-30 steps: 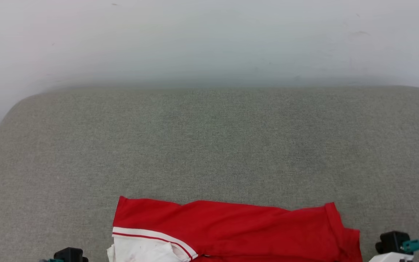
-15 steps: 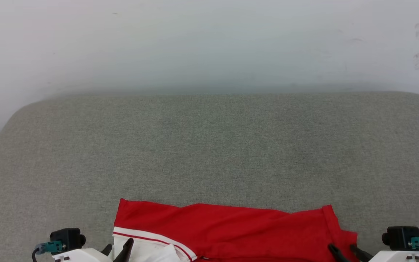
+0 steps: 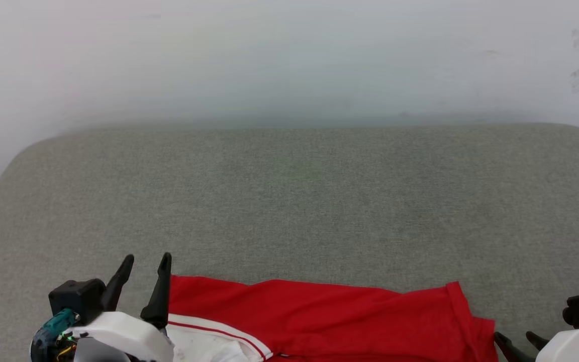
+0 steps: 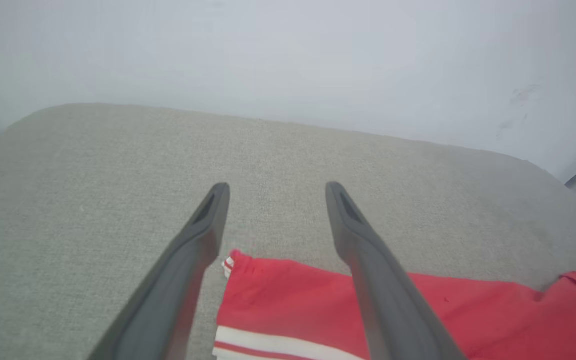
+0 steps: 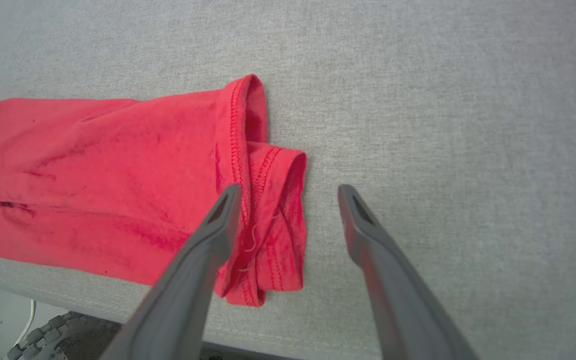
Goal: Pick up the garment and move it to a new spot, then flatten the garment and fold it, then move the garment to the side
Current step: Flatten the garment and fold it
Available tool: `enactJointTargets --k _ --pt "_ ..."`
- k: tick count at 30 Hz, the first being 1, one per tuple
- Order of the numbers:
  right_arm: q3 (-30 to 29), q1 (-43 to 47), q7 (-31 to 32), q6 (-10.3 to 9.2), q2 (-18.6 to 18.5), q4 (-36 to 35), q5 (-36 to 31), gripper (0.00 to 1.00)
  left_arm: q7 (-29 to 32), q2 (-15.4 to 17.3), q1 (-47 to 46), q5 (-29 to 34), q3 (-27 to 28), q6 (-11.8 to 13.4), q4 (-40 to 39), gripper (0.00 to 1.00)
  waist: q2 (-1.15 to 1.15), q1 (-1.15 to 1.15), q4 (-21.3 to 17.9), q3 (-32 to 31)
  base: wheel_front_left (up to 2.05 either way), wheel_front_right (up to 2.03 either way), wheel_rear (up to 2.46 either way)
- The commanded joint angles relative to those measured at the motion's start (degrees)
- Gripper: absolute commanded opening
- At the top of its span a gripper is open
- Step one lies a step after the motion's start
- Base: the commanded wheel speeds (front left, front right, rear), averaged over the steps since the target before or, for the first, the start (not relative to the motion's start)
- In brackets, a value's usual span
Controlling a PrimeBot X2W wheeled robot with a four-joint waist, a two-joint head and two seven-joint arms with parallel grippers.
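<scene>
Red garment (image 3: pixel 329 317) on grey cushion (image 3: pixel 289 201) | left claw (image 3: pixel 147 257) wide | right claw (image 5: pixel 289 190) wide

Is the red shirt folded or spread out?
Folded. The garment lies as a narrow strip on the grey cushion, hem layers stacked at one end.

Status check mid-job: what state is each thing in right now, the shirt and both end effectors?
garment: lying unheld on the grey padded surface, right-end hem doubled over.
left end effector: open, empty, at the garment's left corner.
right end effector: open, empty, at the garment's right end.
</scene>
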Motion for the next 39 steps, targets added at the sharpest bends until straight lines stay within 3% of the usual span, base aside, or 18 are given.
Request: enactJointTargets --k 1,8,21,22,24,39 --pt "0.1 -0.5 0.8 -0.05 -0.8 -0.4 -0.7 1.00 -1.5 -0.4 -0.8 1.4 0.0 0.6 -0.7 1.00 0.00 0.00 0.8 0.6 0.00 0.00 0.00" --pt "1.4 -2.0 3.1 -0.05 -0.6 -0.4 -1.3 1.00 -4.5 -3.1 -1.9 6.2 1.2 2.0 -4.5 1.00 0.00 0.00 3.3 4.5 0.00 0.00 0.00" --pt "5.2 -4.2 7.7 0.02 2.9 9.3 0.7 1.00 -5.0 -6.4 -4.8 10.1 3.0 0.8 -6.5 1.00 0.00 0.00 5.3 11.7 0.00 0.00 0.00" --pt "5.8 -4.0 8.1 0.05 3.4 9.6 1.5 0.58 -5.0 -6.6 -4.7 10.2 3.2 0.7 -6.4 1.00 0.00 0.00 5.2 11.6 0.00 0.00 0.00" --pt "6.4 -4.1 8.2 0.06 3.8 9.4 2.3 0.00 -5.0 -6.7 -4.2 10.4 3.4 0.5 -5.9 1.00 0.00 0.00 4.9 11.2 0.00 0.00 0.00" --pt "4.8 -4.9 6.0 -0.06 -1.1 4.0 4.1 0.00 -4.1 -5.8 0.0 9.8 3.1 0.9 -4.1 1.00 0.00 0.00 2.0 3.4 0.00 0.00 0.00"
